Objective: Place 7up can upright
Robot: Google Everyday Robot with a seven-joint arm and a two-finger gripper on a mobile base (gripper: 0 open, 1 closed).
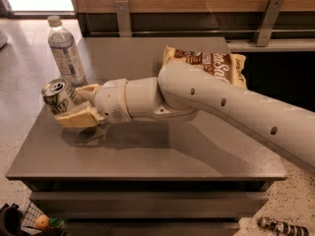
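Observation:
The 7up can (58,96) is a small silvery can with a pale green label and a shiny top. It is tilted, top leaning to the left, held above the left part of the grey table (147,156). My gripper (74,107) is shut on the can, its tan fingers (78,119) clamped on the can's lower half. The white arm reaches in from the right across the table.
A clear plastic water bottle (65,50) with a white cap stands upright just behind the can. A chip bag (206,63) lies at the back right of the table. A wooden wall with metal brackets is behind. Small items lie on the floor below.

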